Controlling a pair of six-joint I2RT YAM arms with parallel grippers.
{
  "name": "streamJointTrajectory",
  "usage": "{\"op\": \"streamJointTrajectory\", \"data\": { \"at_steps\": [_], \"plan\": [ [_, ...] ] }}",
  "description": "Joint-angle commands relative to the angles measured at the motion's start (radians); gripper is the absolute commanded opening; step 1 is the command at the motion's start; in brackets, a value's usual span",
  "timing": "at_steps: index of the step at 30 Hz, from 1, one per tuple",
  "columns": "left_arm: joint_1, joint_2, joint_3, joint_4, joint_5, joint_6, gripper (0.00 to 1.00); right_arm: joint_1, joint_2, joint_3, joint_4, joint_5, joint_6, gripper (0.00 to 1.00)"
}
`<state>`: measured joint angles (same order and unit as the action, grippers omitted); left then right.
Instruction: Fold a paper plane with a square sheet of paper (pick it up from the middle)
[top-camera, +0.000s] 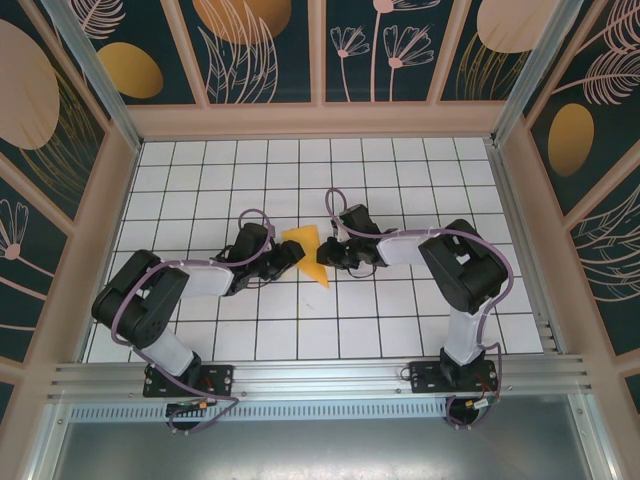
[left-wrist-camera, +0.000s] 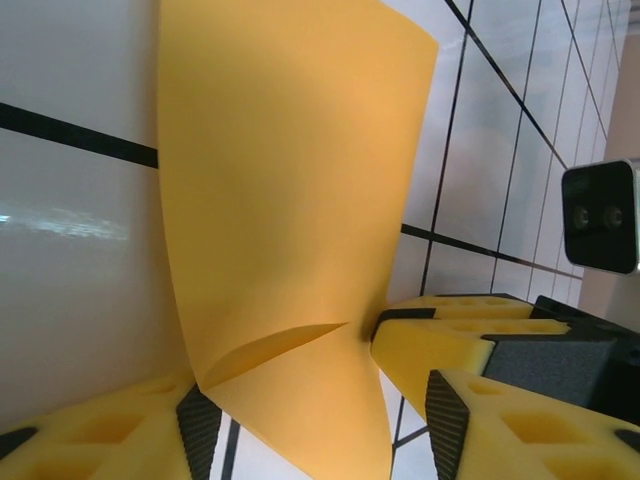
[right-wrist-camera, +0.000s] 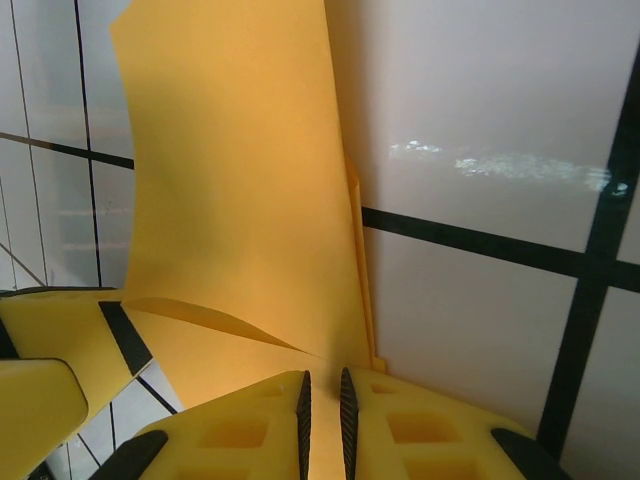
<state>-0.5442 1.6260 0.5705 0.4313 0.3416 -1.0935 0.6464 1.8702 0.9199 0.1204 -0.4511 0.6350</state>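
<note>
The paper (top-camera: 303, 245) sat close to the middle of the table (top-camera: 400, 180), a shade toward the table's near edge. It was no longer flat: from above it read as a wedge, broad at the end toward the far side of the table and narrowing to a point toward the near side.

My right gripper (top-camera: 333, 250) lay just right of the table's middle. In its wrist view my right gripper (right-wrist-camera: 323, 400) had its two pads drawn nearly together, a thin strip of paper (right-wrist-camera: 230, 180) pinched between them. A layered edge ran up the sheet's right side, and a short raised crease curled away to the left.

My left gripper (top-camera: 288, 256) lay just left of the table's middle. Seen from its own wrist, my left gripper (left-wrist-camera: 322, 415) had its jaws well apart, and the paper (left-wrist-camera: 290, 180) rose between them, bowed off the table (whether either pad actually touched it, I could not tell). One yellow finger (left-wrist-camera: 440, 335) of my right gripper met the sheet where a shallow crease ended.
</note>
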Motion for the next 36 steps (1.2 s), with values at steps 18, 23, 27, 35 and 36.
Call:
{"op": "streamJointTrajectory", "data": {
  "at_steps": [18, 23, 27, 35, 36],
  "plan": [
    [-0.007, -0.001, 0.006, 0.028, -0.018, -0.010, 0.06, -0.029, -0.173, -0.056, 0.014, 0.083, -0.176, 0.43],
    [-0.013, -0.046, -0.004, -0.005, -0.074, -0.040, 0.02, -0.017, -0.285, -0.136, 0.090, 0.179, -0.256, 0.52],
    [-0.014, -0.092, -0.020, -0.029, -0.119, -0.070, 0.02, 0.042, -0.361, -0.204, 0.151, 0.277, -0.349, 0.63],
    [-0.014, -0.118, -0.014, -0.071, -0.154, -0.096, 0.03, 0.197, -0.340, -0.274, 0.308, 0.488, -0.547, 0.68],
    [-0.014, -0.117, -0.013, -0.075, -0.154, -0.096, 0.03, 0.208, -0.332, -0.289, 0.347, 0.487, -0.573, 0.68]
  ]
}}
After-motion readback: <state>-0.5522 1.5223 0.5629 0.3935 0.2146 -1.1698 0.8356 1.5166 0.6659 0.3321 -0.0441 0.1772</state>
